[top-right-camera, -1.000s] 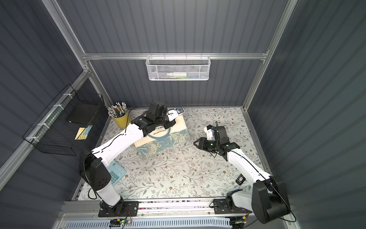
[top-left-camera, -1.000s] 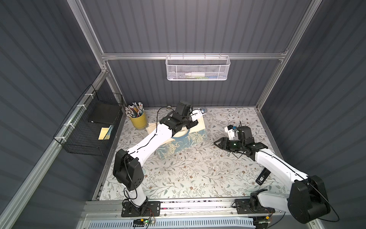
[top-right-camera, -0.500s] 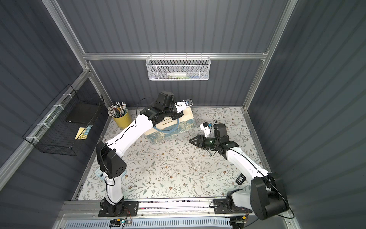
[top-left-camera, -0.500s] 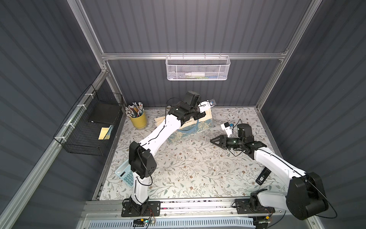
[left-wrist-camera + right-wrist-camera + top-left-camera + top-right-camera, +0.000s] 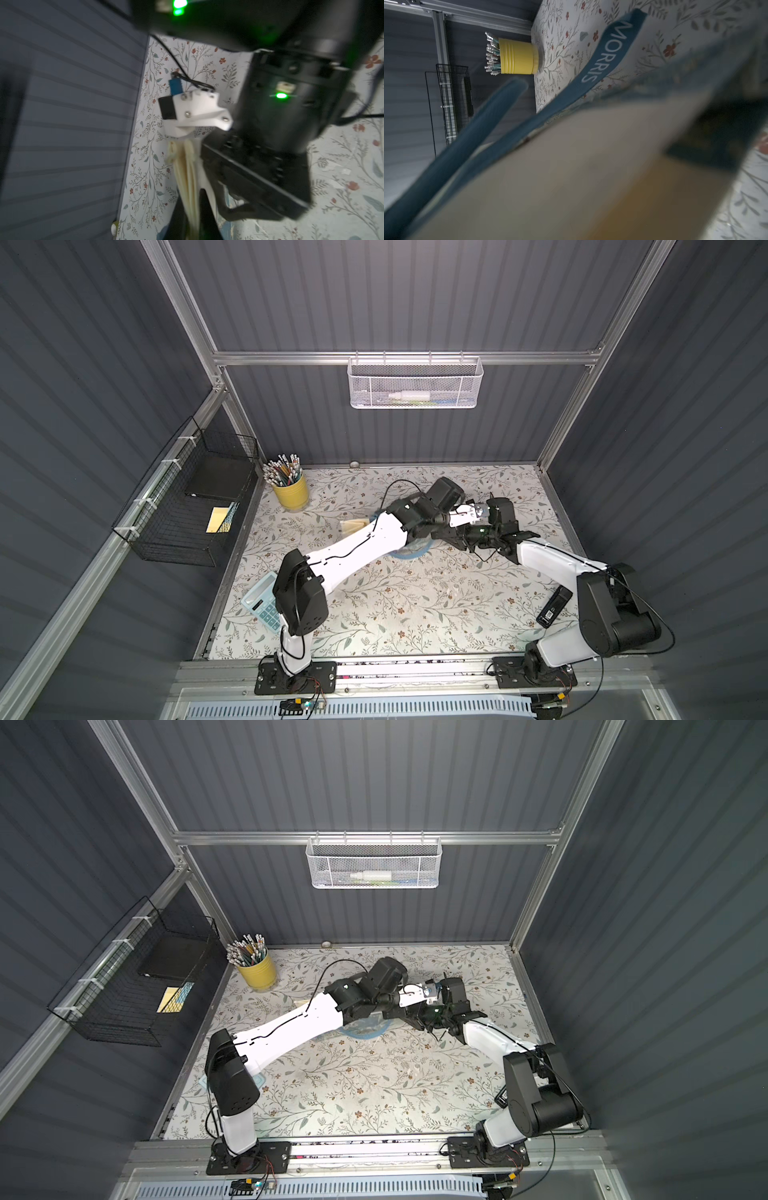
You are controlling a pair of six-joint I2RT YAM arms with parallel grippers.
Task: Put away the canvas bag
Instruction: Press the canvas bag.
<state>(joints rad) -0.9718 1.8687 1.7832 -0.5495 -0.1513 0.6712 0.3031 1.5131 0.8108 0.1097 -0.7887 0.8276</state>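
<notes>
Canvas bag (image 5: 186, 176), cream, blue-handled cloth: clamped by left gripper (image 5: 194, 220); bunched edge just beside right gripper (image 5: 463, 536), closure indeterminable.

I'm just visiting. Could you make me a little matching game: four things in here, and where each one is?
Things:
1 yellow pencil cup
2 calculator
3 white mesh basket
4 canvas bag

Places:
A pinched in the left gripper
B hung on the back rail
C far left corner of the table
D beside the left arm's base

Pairs: 1-C, 2-D, 3-B, 4-A
</notes>
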